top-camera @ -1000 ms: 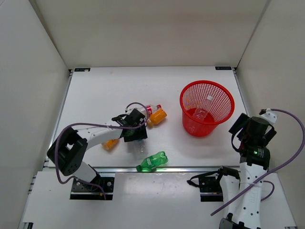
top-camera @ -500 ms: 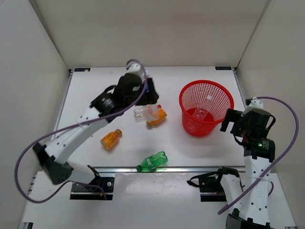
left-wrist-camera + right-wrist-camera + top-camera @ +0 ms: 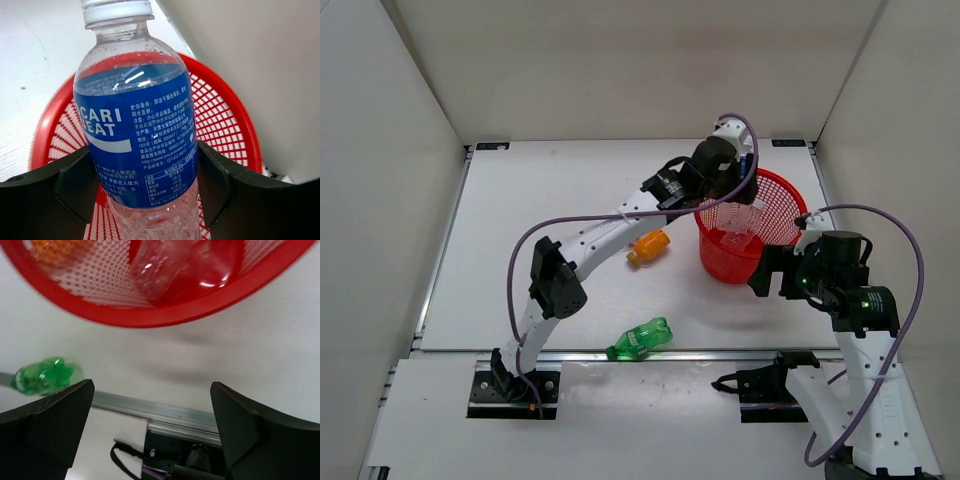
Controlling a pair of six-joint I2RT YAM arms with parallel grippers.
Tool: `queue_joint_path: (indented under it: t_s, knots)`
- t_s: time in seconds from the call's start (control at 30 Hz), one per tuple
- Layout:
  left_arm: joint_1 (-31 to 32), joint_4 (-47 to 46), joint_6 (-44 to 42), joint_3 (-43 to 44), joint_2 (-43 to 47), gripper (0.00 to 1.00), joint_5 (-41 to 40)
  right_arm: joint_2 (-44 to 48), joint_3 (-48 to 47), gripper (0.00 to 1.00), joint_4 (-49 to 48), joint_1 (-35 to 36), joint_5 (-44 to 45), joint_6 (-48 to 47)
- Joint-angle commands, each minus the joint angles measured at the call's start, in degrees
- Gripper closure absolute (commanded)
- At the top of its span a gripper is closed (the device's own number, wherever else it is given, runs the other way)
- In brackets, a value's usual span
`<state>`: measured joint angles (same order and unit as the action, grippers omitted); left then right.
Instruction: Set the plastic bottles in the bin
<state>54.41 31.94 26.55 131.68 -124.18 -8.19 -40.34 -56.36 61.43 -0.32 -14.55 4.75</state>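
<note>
My left gripper (image 3: 728,188) is shut on a clear bottle with a blue label (image 3: 135,125) and holds it upright over the left rim of the red mesh bin (image 3: 790,215); the bin's rim (image 3: 240,125) shows behind the bottle. A clear bottle (image 3: 744,228) lies inside the bin and shows in the right wrist view (image 3: 165,270). An orange bottle (image 3: 648,246) lies left of the bin. A green bottle (image 3: 640,340) lies near the front edge and shows in the right wrist view (image 3: 42,375). My right gripper (image 3: 768,276) is open and empty, just right of and below the bin (image 3: 150,315).
The metal rail of the table's front edge (image 3: 165,412) runs below the right gripper. The left arm's elbow link (image 3: 552,282) stands over the left part of the table and hides what lies under it. White walls enclose the table on three sides.
My left arm has lifted the blue-label bottle from the middle of the table and swung it right, over the bin. My right gripper has moved left towards the bin.
</note>
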Motion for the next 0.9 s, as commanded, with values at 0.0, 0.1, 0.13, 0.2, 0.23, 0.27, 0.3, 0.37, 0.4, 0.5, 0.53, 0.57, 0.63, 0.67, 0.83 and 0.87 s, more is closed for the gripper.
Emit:
queue_joint_path:
  t_s: [0.0,0.1,0.13,0.2,0.23,0.27,0.3,0.37,0.4,0.5,0.53,0.57,0.63,0.67,0.83,0.87]
  knots:
    - [3.1,-3.9,-2.4,4.3,-0.2,0.27,1.0,0.1,-0.3,0.01,2.0,3.9,-3.4,-0.3]
    - [3.9,-4.9,-2.6,2.0,1.4,0.01,0.8,0.8,-0.5,0.01,3.0,9.4,-1.4,2.0]
    - [3.9,-4.4,-2.9,2.3,1.6,0.01,0.6,1.0,-0.7,0.01,2.9,11.5,-1.6,2.4]
    - [4.3,-2.5,-4.1,4.5,1.7,0.02,1.1,1.1,-0.2,0.01,3.9,17.2,-2.0,3.2]
    - [4.6,-2.0,-4.4,5.0,2.7,0.01,1.7,1.7,0.5,0.01,4.0,18.7,-1.5,4.2]
    - [4.9,-1.8,-5.4,4.6,3.2,0.02,1.7,1.6,0.9,0.02,3.9,22.0,-1.2,4.3]
    - [5.1,-0.8,-5.8,4.3,5.0,0.01,1.9,2.0,1.5,0.02,4.1,23.6,0.3,6.0]
    - [5.0,1.6,-7.5,1.3,7.8,0.01,-0.4,1.1,1.9,0.02,2.9,31.3,0.0,9.8]
    - [5.4,2.4,-7.5,0.2,10.1,0.02,-0.9,1.4,3.2,0.01,1.0,35.4,-0.3,10.6]
    - [4.5,8.3,-7.7,-8.3,17.7,0.01,-5.4,-0.2,6.2,0.0,-6.6,46.7,-1.5,14.4]
    - [4.0,10.3,-7.3,-13.4,21.5,0.01,-7.2,-2.1,6.3,0.01,-7.7,49.2,0.6,15.6]
    - [2.7,12.2,-6.3,-19.6,23.6,0.01,-8.6,-4.8,6.2,0.01,-9.7,53.8,3.2,16.0]
    - [0.0,14.1,-3.6,-29.5,32.6,0.02,-10.5,-9.0,4.6,0.01,-13.2,59.8,5.5,14.1]
    - [-2.5,15.2,-1.9,-36.9,37.9,0.01,-9.6,-11.9,4.3,0.01,-14.8,62.1,6.0,12.2]
    - [-15.5,18.9,4.6,-61.4,59.4,0.01,-7.2,-22.9,0.7,0.01,-24.2,62.4,3.7,1.3]
    - [-18.7,21.3,5.3,-64.8,63.7,0.02,-7.1,-25.7,0.0,0.02,-26.2,63.0,4.1,-2.2]
